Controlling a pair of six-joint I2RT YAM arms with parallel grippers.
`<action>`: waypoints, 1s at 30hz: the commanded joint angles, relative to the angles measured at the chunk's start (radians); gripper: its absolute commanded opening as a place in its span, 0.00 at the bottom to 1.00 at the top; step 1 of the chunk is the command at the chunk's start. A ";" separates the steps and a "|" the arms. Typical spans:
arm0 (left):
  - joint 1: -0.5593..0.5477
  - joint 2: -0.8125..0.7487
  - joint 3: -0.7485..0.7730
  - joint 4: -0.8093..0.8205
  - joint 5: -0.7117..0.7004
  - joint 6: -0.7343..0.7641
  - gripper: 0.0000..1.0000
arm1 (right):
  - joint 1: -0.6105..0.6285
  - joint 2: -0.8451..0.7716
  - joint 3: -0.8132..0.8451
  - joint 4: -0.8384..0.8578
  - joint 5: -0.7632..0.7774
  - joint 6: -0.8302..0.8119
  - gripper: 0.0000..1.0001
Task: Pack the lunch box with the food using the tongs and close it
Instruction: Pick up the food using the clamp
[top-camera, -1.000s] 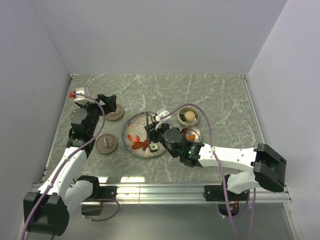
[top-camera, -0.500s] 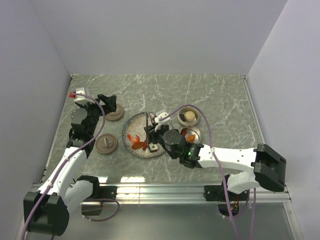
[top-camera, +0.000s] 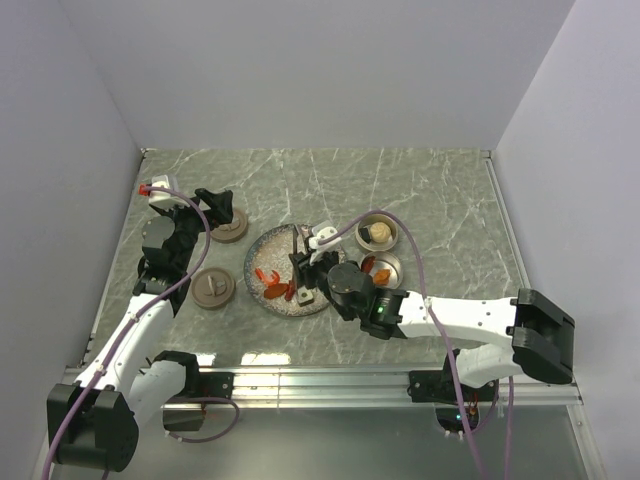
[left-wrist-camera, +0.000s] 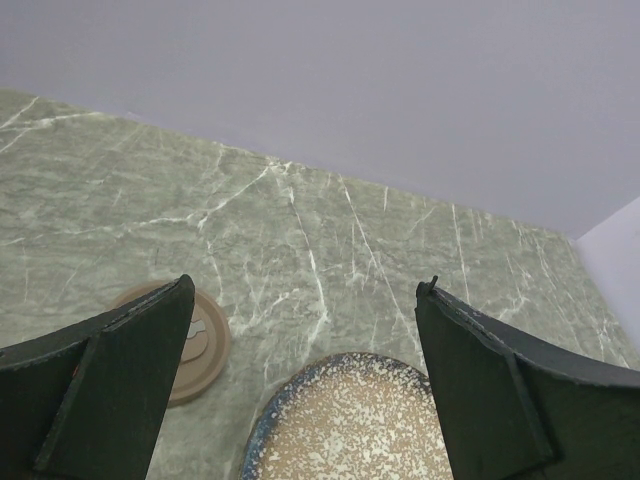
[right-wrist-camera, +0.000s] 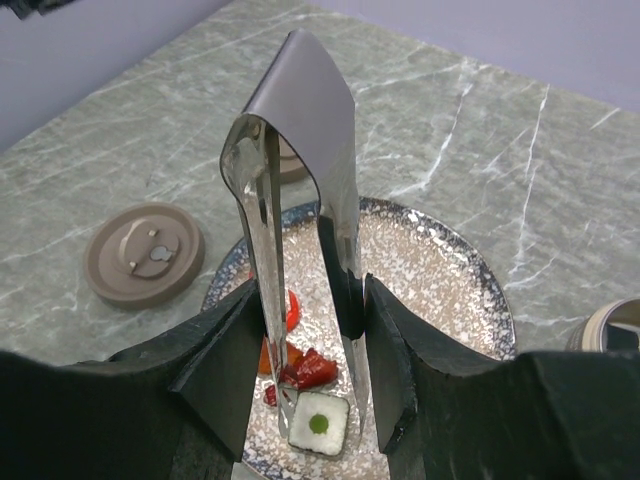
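My right gripper (right-wrist-camera: 305, 335) is shut on the tongs (right-wrist-camera: 300, 150), squeezing both thin metal arms partway together. The tongs' joined end points up and their tips hang over the speckled plate (right-wrist-camera: 480, 290). The tips stand on either side of a white square with a green centre (right-wrist-camera: 320, 423). Red and orange bits (right-wrist-camera: 305, 368) lie just beside it. From above, the tongs (top-camera: 298, 258) stand over the plate (top-camera: 262, 252). The lunch box is two round tins: one (top-camera: 379, 232) holds a pale ball, the other (top-camera: 386, 268) orange bits. My left gripper (top-camera: 214, 199) hangs open above the left lids.
Two brown round lids lie left of the plate, one further back (top-camera: 229, 226) and one nearer (top-camera: 213, 289). The left wrist view shows the further lid (left-wrist-camera: 200, 340) and the plate's rim (left-wrist-camera: 262, 432) between the spread fingers. Walls close in the table on three sides.
The right arm has shifted slightly towards the near side with the tongs over the plate. The left arm has not moved.
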 joint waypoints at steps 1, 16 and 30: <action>0.002 -0.022 0.001 0.042 0.001 -0.003 0.99 | 0.013 -0.057 0.025 0.070 0.039 -0.023 0.50; 0.002 -0.022 0.002 0.040 0.001 -0.003 0.99 | 0.013 0.030 0.061 0.023 0.019 0.017 0.50; 0.002 -0.021 0.001 0.042 0.001 -0.003 1.00 | 0.013 0.018 0.058 0.008 0.017 0.045 0.50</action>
